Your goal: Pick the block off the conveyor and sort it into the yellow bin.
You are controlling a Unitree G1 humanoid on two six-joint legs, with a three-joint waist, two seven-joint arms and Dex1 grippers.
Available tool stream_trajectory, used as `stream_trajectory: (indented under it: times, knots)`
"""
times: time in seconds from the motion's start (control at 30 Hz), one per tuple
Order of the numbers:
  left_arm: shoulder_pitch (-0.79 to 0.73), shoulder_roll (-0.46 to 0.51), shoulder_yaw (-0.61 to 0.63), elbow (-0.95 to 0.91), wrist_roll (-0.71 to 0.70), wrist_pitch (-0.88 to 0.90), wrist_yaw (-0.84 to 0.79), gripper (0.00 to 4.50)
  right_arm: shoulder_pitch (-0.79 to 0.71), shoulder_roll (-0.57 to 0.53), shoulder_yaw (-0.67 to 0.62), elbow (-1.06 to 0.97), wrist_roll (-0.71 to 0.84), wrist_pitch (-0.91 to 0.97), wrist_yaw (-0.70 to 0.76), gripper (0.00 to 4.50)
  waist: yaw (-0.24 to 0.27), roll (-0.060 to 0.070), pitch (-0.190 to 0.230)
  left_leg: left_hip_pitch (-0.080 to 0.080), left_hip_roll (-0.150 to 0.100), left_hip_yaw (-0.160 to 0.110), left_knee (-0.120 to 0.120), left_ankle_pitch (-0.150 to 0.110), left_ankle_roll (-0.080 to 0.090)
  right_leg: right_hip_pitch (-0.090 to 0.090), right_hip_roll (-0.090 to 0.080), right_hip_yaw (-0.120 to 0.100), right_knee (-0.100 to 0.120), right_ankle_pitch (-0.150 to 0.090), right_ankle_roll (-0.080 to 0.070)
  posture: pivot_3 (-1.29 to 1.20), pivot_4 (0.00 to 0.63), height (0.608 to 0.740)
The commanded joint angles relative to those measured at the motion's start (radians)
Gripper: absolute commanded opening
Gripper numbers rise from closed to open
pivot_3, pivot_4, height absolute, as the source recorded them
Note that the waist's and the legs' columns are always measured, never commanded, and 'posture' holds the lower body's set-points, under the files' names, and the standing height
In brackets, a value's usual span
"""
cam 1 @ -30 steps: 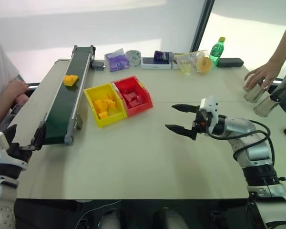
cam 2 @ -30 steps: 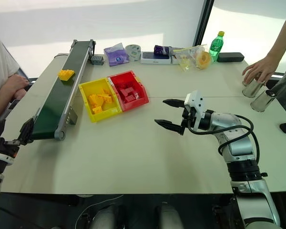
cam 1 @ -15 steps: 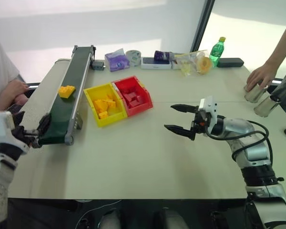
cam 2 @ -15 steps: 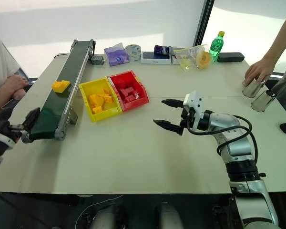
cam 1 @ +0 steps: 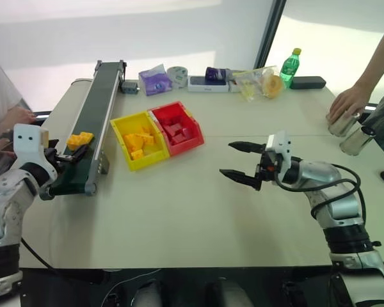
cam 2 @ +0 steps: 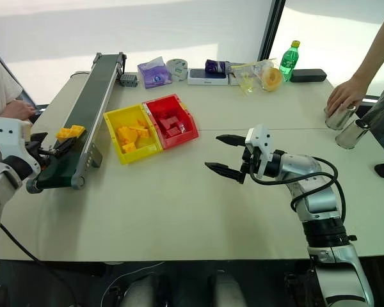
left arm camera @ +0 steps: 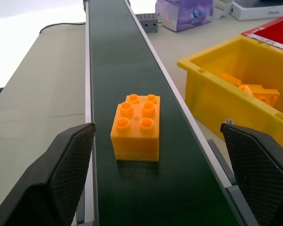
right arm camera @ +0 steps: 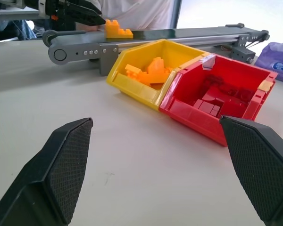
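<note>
The yellow-orange block [left arm camera: 136,126] rides on the conveyor's dark belt [left arm camera: 111,56] near its front end. My left gripper [left arm camera: 158,132] is level at that end and open. Its two fingers stand wide on either side of the belt. The block [cam 1: 79,139] lies just at the fingertips, touching neither. The yellow bin [cam 1: 148,161] holds several orange blocks and stands right of the conveyor [cam 1: 97,105]. My right gripper [cam 1: 226,158] hovers open and empty over the table's middle, pointing towards the bins.
A red bin [cam 1: 191,143] with dark red blocks touches the yellow bin's right side. Packets and a green bottle [cam 1: 290,66] line the far edge. A person's hand [cam 1: 345,102] rests by two glasses [cam 1: 340,126] at the right. Another person's hand [cam 1: 16,117] is left of the conveyor.
The block has ridden down the belt towards the front end. My left gripper moved forward to the belt's end. The right arm stayed still.
</note>
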Motion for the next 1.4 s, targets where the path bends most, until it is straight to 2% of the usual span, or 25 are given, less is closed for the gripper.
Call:
stream_trajectory:
  times: [0.03, 0.07, 0.17, 0.3, 0.33, 0.53, 0.77, 1.0, 1.17, 1.37, 1.4]
  knots:
    - [0.001, 0.002, 0.007, 0.004, 0.019, -0.018, -0.017, 4.47, 0.002, -0.014, -0.032, -0.056, 0.017, -0.004, -0.008, 4.5, 0.0, 0.0, 0.0, 0.0, 0.0, 0.0, 0.0, 0.0, 0.0, 0.0, 0.0, 0.0, 0.0, 0.0, 0.0, 0.0, 0.15, 0.74]
    - [0.007, -0.006, 0.01, 0.003, 0.008, -0.01, -0.03, 4.47, 0.005, -0.015, -0.032, -0.058, 0.017, -0.005, -0.008, 4.5, 0.0, 0.0, 0.0, 0.0, 0.0, 0.0, 0.0, 0.0, 0.0, 0.0, 0.0, 0.0, 0.0, 0.0, 0.0, 0.0, 0.15, 0.74]
    - [0.036, -0.026, 0.014, -0.021, 0.005, -0.007, -0.037, 3.67, 0.006, -0.019, -0.035, -0.057, 0.018, -0.005, -0.007, 4.5, 0.0, 0.0, 0.0, 0.0, 0.0, 0.0, 0.0, 0.0, 0.0, 0.0, 0.0, 0.0, 0.0, 0.0, 0.0, 0.0, 0.15, 0.74]
    - [0.061, -0.023, 0.024, -0.065, 0.008, 0.015, -0.025, 1.58, 0.005, -0.023, -0.038, -0.047, 0.019, -0.009, -0.001, 4.5, 0.001, 0.0, 0.0, 0.0, 0.0, 0.0, 0.0, 0.0, 0.0, 0.0, 0.0, 0.0, 0.0, 0.0, 0.0, 0.0, 0.15, 0.74]
    - [0.066, -0.028, 0.032, -0.076, 0.003, 0.02, -0.022, 1.33, 0.004, -0.023, -0.038, -0.043, 0.019, -0.01, 0.001, 4.5, 0.003, 0.0, 0.0, 0.0, 0.0, 0.0, 0.0, 0.0, 0.0, 0.0, 0.0, 0.0, 0.0, 0.0, 0.0, 0.0, 0.15, 0.74]
    - [0.049, -0.045, 0.096, -0.19, -0.059, 0.066, 0.011, 1.37, -0.001, -0.023, -0.038, -0.027, 0.017, -0.017, 0.01, 4.5, 0.002, 0.0, 0.0, 0.0, 0.0, 0.0, 0.0, 0.0, 0.0, 0.0, -0.001, 0.0, 0.0, 0.0, 0.0, 0.0, 0.15, 0.74]
    - [-0.135, -0.114, 0.045, -0.208, -0.102, 0.137, 0.12, 1.37, -0.014, -0.012, -0.028, -0.021, 0.013, -0.016, 0.005, 4.5, 0.005, 0.0, 0.0, 0.0, -0.001, -0.001, 0.001, 0.0, 0.0, 0.002, 0.0, 0.0, 0.0, 0.0, 0.0, 0.0, 0.15, 0.74]
    - [-0.347, -0.273, -0.156, 0.033, 0.064, -0.009, 0.162, 1.37, -0.021, 0.0, -0.025, -0.023, 0.012, -0.013, -0.008, 4.5, 0.007, 0.0, 0.0, 0.0, -0.003, -0.001, 0.002, 0.0, 0.0, 0.002, 0.001, 0.0, 0.001, 0.0, 0.001, 0.0, 0.15, 0.74]
    - [-0.472, -0.351, -0.209, 0.274, 0.143, -0.136, 0.151, 1.37, -0.007, -0.01, -0.033, -0.056, 0.014, 0.0, -0.028, 4.5, 0.003, 0.0, 0.0, 0.0, -0.004, -0.001, 0.003, 0.0, 0.0, 0.002, 0.002, 0.0, 0.001, 0.0, 0.001, 0.0, 0.15, 0.74]
    - [-0.511, -0.368, -0.231, 0.323, 0.18, -0.185, 0.131, 4.24, 0.011, -0.025, -0.046, -0.091, 0.025, 0.024, -0.047, 4.5, 0.001, 0.0, 0.0, 0.0, -0.003, 0.0, 0.001, 0.001, -0.001, 0.0, 0.003, 0.0, 0.001, 0.0, 0.001, 0.0, 0.15, 0.74]
    - [-0.508, -0.369, -0.23, 0.318, 0.182, -0.185, 0.129, 4.44, 0.011, -0.025, -0.047, -0.093, 0.027, 0.027, -0.049, 4.5, 0.002, 0.0, 0.0, 0.0, -0.003, 0.0, 0.001, 0.001, -0.001, 0.0, 0.003, 0.0, 0.001, 0.0, 0.001, 0.0, 0.15, 0.74]
